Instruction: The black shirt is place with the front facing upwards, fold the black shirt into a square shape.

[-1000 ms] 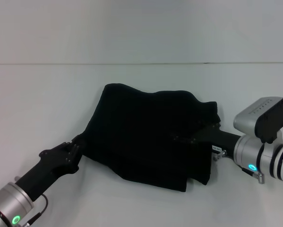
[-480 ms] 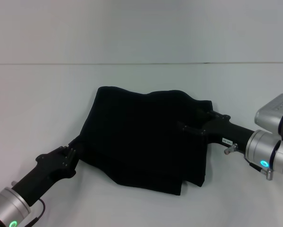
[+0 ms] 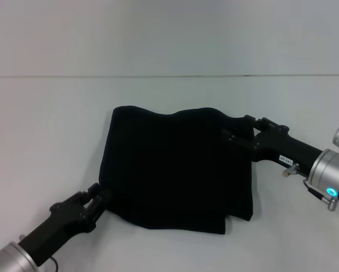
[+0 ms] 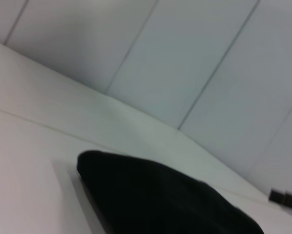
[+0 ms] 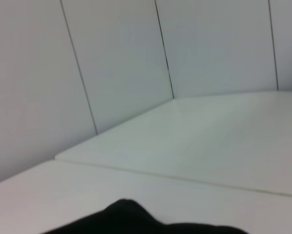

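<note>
The black shirt (image 3: 175, 170) lies folded in a rough rectangle in the middle of the white table (image 3: 44, 124). Its lettering and neck label are hidden. My left gripper (image 3: 99, 195) reaches in low from the near left and is shut on the shirt's near left corner. My right gripper (image 3: 238, 134) comes in from the right and lies over the shirt's far right corner, raised clear of the cloth. The shirt also shows as a dark mound in the left wrist view (image 4: 160, 204) and as a dark edge in the right wrist view (image 5: 136, 219).
The table's far edge (image 3: 169, 76) meets a pale panelled wall (image 3: 169, 34). Bare white table surface surrounds the shirt on all sides.
The left gripper has drawn back toward me and to the right, taking the shirt's left edge with it. The right gripper has risen. The shirt now lies flatter and squarer.
</note>
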Robot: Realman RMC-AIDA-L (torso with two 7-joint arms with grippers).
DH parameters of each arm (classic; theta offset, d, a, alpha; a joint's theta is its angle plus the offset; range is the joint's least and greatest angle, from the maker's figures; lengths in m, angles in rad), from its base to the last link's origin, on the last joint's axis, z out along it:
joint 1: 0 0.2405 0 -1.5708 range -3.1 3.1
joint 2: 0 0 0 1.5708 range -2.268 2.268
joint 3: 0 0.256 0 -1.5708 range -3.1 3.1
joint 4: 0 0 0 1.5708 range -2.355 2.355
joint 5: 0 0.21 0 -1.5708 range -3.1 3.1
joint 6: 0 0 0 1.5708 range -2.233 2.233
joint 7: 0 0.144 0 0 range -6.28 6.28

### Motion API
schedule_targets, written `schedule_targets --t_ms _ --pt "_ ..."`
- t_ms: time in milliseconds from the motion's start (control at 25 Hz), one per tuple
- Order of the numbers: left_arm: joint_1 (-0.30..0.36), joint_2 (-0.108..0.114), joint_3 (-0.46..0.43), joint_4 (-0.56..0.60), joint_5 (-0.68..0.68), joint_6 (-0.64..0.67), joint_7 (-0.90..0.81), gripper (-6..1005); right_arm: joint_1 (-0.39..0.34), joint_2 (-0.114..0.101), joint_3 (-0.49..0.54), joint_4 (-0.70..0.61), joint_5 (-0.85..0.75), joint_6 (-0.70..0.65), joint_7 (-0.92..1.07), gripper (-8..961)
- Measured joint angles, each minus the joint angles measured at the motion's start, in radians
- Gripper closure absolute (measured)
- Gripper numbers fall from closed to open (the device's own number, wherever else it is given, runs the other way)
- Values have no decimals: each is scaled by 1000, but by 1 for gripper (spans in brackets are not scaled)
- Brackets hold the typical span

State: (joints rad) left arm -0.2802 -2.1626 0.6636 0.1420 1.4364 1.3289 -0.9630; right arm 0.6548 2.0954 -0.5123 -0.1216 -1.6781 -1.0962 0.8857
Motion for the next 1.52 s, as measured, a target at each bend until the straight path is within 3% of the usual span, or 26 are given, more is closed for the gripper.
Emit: schedule_targets --t_ms 160,240,480,560,680,880,1040,1120,1240,1520 --pt "25 3 0 21 56 -10 0 775 -15 0 21 -16 0 -34 -1 119" --pt "40 4 -13 26 58 -18 1 581 -19 -1 31 -20 0 -42 -1 119" --pt "94 19 -169 71 54 54 -14 337 -31 -2 57 -29 0 -56 0 119" --pt "93 30 -217 90 57 78 -55 330 -36 -2 64 -29 0 -64 0 119" --pt "43 53 -202 124 63 83 -157 319 -47 -1 67 -29 0 -77 -2 119" --pt "-155 99 -91 136 116 13 -339 302 -73 -3 29 -29 -29 -112 -23 119" --pt "-307 105 0 142 155 -107 -412 298 -91 -1 -1 -20 -34 -127 -65 119" --pt "-378 101 65 143 178 -201 -438 299 -96 0 -10 -18 -34 -127 -65 118" --pt "-426 86 141 146 191 -303 -455 299 -100 2 -14 -7 -35 -130 -64 118" --pt "-423 43 188 160 193 -443 -455 300 -104 0 -16 7 -35 -132 -67 118"
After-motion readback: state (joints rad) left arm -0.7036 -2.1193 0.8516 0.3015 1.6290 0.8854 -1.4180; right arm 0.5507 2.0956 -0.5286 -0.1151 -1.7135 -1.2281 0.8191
